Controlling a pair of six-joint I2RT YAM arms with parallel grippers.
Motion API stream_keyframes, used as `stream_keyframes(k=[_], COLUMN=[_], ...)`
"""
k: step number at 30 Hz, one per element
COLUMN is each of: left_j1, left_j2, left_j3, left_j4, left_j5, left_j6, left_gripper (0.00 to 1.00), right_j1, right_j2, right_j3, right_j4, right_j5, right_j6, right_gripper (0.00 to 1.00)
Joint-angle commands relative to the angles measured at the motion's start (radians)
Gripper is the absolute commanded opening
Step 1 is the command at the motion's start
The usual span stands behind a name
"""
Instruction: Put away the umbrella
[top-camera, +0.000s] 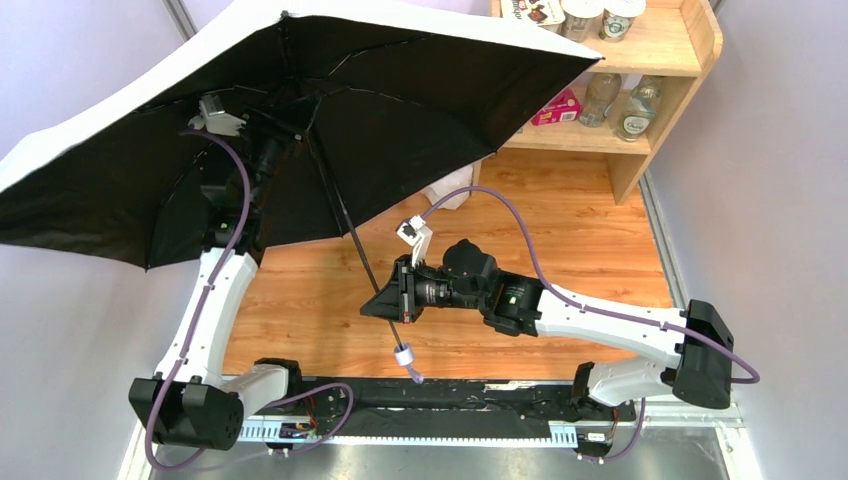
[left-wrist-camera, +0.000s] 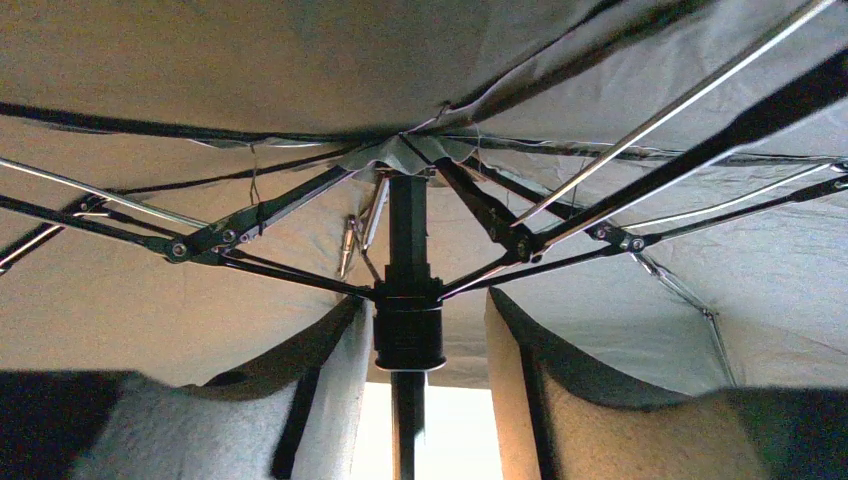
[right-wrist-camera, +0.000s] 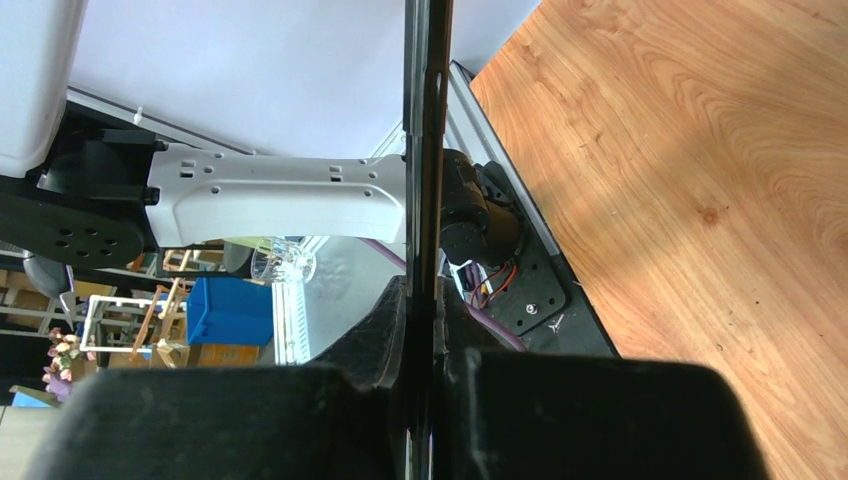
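Note:
The umbrella (top-camera: 380, 110) is open, its black underside facing me and its pale edge along the top. Its thin black shaft (top-camera: 345, 225) slants down to the small lavender handle (top-camera: 404, 354). My right gripper (top-camera: 400, 295) is shut on the shaft just above the handle; in the right wrist view the shaft (right-wrist-camera: 425, 150) runs straight into the closed pads (right-wrist-camera: 560, 420). My left gripper (left-wrist-camera: 420, 400) is up under the canopy, open. Its fingers (left-wrist-camera: 320, 400) stand on either side of the black runner (left-wrist-camera: 408, 325) and do not touch it. Ribs (left-wrist-camera: 260, 215) spread out above.
A wooden shelf (top-camera: 660, 60) at the back right holds bottles and a pink box (top-camera: 557, 107). A white plastic-wrapped lump (top-camera: 447, 190) lies behind the canopy edge. The wood table (top-camera: 560, 230) spreads under the arms. The canopy overhangs the table's left side.

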Motion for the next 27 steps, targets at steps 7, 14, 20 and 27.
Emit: stream_keyframes(k=[7,14,20,27], left_j1=[-0.006,-0.006,-0.006,0.027], left_j2=[-0.100,-0.087,-0.096,-0.251], left_j3=[-0.054,-0.049,-0.166,-0.322], left_j4=[0.083,0.173,0.301,0.256], left_j5=[-0.170,-0.097,0.229,0.389], left_j6=[0.003,0.027,-0.216,-0.307], left_gripper=[0.52,0.00,0.00,0.00], right_j1=[0.029,0.029,-0.053,-0.121], right_j2=[-0.017,-0.009,0.023,0.044], right_j3=[0.065,0.066,0.135,0.215], right_j4=[0.068,0.059,0.025,0.008], right_j5=[0.032,0.047,0.036,-0.030], right_j6=[-0.106,-0.120,-0.163,-0.206], right_gripper=[0.00,0.00,0.00,0.00])
